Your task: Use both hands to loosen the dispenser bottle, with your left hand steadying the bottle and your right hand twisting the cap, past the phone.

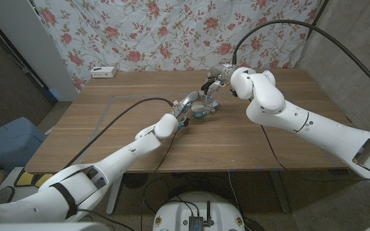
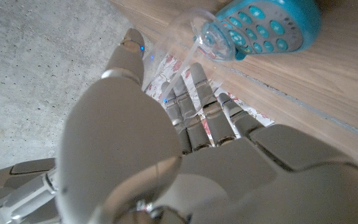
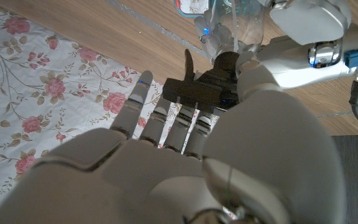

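A clear dispenser bottle [image 1: 202, 104] stands near the table's middle, with a black pump cap [image 3: 198, 89] on top. My left hand [image 1: 186, 108] holds its fingers part open at the clear body [image 3: 243, 30] from the left side. From above and the right, my right hand [image 1: 216, 79] has its fingers and thumb part open around the black cap. A teal phone [image 2: 263, 26] with round buttons lies on the wood just beside the bottle's base [image 2: 188, 28]. In the head view both hands hide most of the bottle.
A white power strip [image 1: 103, 72] lies at the table's far left edge. A floral cloth [image 1: 172, 32] hangs behind the table. A blue bin [image 1: 5, 142] stands on the floor to the left. Black cables trail from both arms over the table.
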You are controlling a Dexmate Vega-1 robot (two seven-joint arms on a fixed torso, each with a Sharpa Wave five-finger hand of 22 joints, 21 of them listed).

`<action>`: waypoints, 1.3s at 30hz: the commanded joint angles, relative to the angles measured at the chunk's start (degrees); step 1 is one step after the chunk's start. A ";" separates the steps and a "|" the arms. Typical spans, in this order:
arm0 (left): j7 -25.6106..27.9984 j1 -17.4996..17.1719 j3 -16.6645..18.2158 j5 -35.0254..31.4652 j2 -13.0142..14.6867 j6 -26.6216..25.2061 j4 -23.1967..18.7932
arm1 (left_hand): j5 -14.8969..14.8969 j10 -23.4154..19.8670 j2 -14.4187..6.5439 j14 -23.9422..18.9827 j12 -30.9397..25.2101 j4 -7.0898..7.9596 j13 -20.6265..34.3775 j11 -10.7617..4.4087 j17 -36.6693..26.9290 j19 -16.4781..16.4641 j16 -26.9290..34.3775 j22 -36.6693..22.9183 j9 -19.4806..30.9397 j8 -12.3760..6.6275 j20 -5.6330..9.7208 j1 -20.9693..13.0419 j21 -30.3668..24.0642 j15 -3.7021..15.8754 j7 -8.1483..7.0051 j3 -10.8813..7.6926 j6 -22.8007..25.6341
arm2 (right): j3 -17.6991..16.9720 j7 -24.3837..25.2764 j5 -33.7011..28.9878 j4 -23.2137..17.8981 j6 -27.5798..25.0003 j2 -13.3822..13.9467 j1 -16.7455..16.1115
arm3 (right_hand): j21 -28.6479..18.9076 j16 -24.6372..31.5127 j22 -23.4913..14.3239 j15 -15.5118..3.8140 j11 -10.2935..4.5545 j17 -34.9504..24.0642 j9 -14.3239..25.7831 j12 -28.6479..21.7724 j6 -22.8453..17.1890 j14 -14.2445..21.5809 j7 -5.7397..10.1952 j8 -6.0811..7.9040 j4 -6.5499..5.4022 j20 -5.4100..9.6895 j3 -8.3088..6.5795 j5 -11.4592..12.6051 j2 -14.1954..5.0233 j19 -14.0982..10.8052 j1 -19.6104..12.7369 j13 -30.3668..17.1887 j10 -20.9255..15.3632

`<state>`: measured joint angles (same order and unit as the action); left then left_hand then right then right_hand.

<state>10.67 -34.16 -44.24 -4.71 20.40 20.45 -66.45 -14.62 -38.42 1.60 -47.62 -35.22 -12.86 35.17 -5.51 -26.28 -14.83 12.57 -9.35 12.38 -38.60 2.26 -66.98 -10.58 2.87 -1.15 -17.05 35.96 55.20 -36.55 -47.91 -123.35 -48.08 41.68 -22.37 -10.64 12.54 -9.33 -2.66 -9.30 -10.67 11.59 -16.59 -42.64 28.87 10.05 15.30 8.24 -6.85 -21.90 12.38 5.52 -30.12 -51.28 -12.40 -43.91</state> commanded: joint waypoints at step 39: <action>-0.64 0.10 -0.08 0.10 0.10 -0.57 -0.18 | 0.09 -2.95 -8.16 -3.67 -0.54 3.87 0.21 -2.25 0.34 -0.31 0.23 -0.11 0.10 -0.52 2.44 1.33 0.08 6.78 -0.81 -4.18 4.01 | -4.26 -1.49 -2.44 3.14 3.97 -3.24 -3.14 | -0.03 0.88 -0.13 -9.75 -1.03 -0.44 -0.19 -1.87 -9.55 7.38 1.00 2.24 0.37 4.55 -2.83 -0.79 -2.75 -1.16 -0.55 0.21 -10.46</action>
<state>10.13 -34.14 -44.37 -4.76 20.45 19.99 -66.71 -14.62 -38.41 1.60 -47.71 -35.62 -12.86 35.20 -5.52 -25.75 -14.83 12.81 -9.35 12.38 -38.82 2.26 -66.98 -10.58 2.77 -1.15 -17.04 35.96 51.46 -38.43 -50.60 -120.84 -45.01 38.80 -25.35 -10.64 12.99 -9.34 -3.37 -10.45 -10.82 11.35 -18.24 -51.50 35.73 10.97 17.18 8.63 -2.86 -24.51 11.64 3.27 -31.05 -51.43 -12.25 -53.87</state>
